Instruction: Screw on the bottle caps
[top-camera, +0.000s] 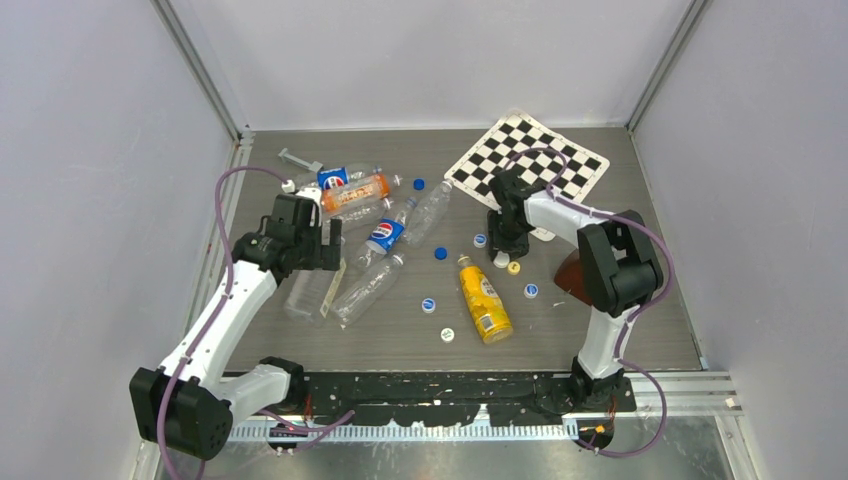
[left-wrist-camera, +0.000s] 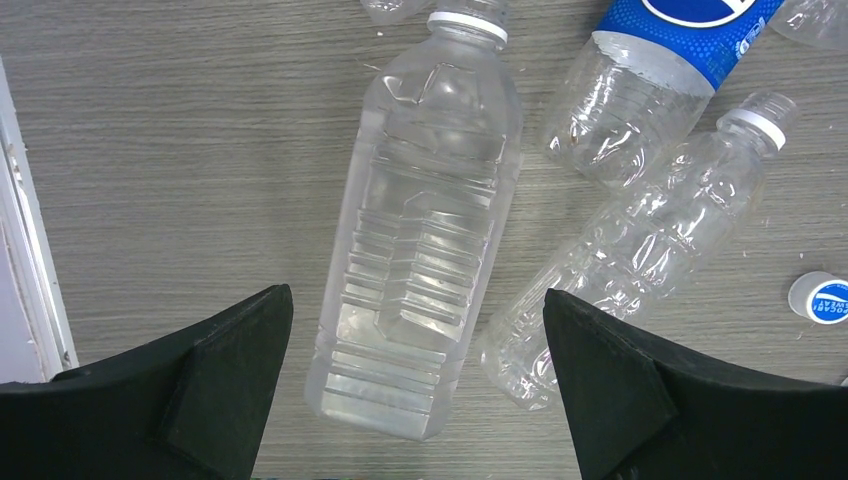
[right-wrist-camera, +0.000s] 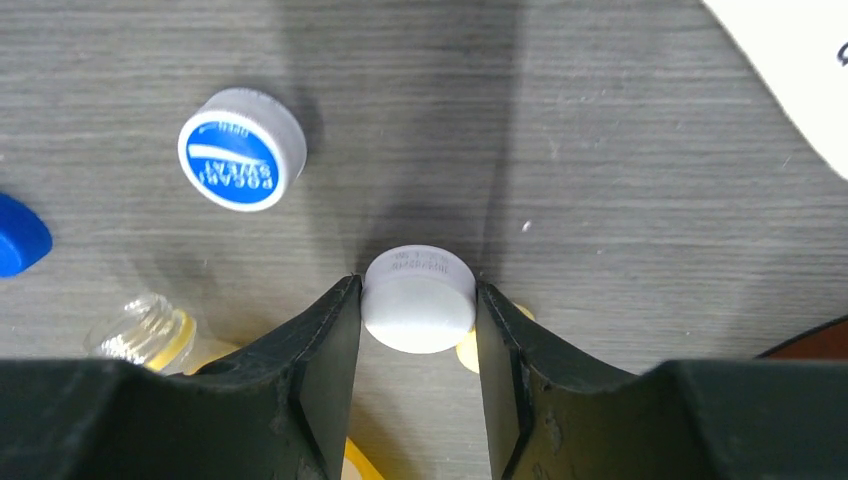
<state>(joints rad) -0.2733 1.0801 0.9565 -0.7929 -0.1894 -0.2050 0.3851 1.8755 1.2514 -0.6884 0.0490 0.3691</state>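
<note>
Cap (right-wrist-camera: 417, 312), smooth round white plastic

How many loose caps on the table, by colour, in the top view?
Solid blue caps: 2
Blue-and-white caps: 3
White caps: 2, one between the right gripper's fingers
Yellow cap: 1
Total: 8

Roughly eight bottles (top-camera: 370, 288) and eight loose caps (top-camera: 428, 305).
</note>
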